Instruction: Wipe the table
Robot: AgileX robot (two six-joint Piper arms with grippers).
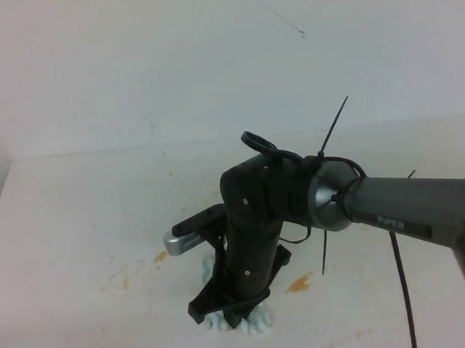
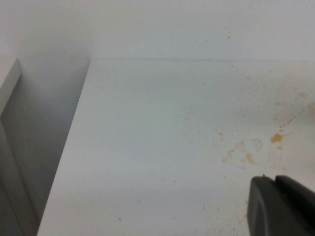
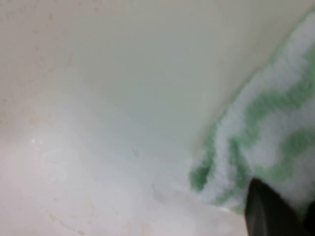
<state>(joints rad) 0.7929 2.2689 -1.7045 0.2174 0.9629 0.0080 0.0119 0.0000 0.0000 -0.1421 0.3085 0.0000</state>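
a: entry one, cloth (image 1: 260, 320): where is it, and which way does it lie?
b: near middle of the table (image 1: 78, 231), under the right gripper (image 1: 229, 308), which points down and is pinched narrow on it. white with green wavy stripes, bunched; long axis cannot be told.
a: hidden parts?
b: most of the cloth, behind the gripper. orange stain (image 1: 300, 282) just right of it.
a: left gripper (image 2: 280, 206)?
b: one dark corner over the table's left part; state cannot be told.
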